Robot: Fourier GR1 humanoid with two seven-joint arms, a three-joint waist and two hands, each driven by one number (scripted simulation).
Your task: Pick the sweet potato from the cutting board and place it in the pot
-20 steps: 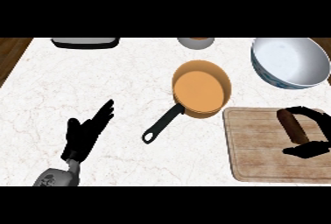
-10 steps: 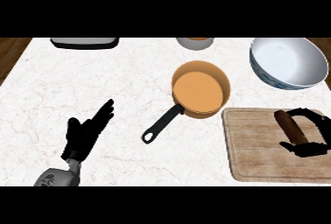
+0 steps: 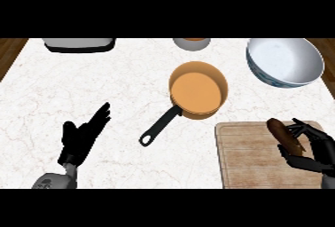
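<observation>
Over the last second the right hand (image 3: 313,148) has curled round the sweet potato (image 3: 284,136) and shifted with it slightly to the left, the potato's upper end now showing.

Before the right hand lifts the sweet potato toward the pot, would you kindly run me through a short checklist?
1. Right hand curled round the brown sweet potato: ok.
2. Potato clear of the wooden cutting board: cannot tell.
3. Orange pot with black handle upright, its inside showing nothing in it: ok.
4. Counter between board and pot free of objects: ok.
5. Left hand open, resting away from the route: ok.
6. White bowl beside the pot, off the direct line: ok.
</observation>
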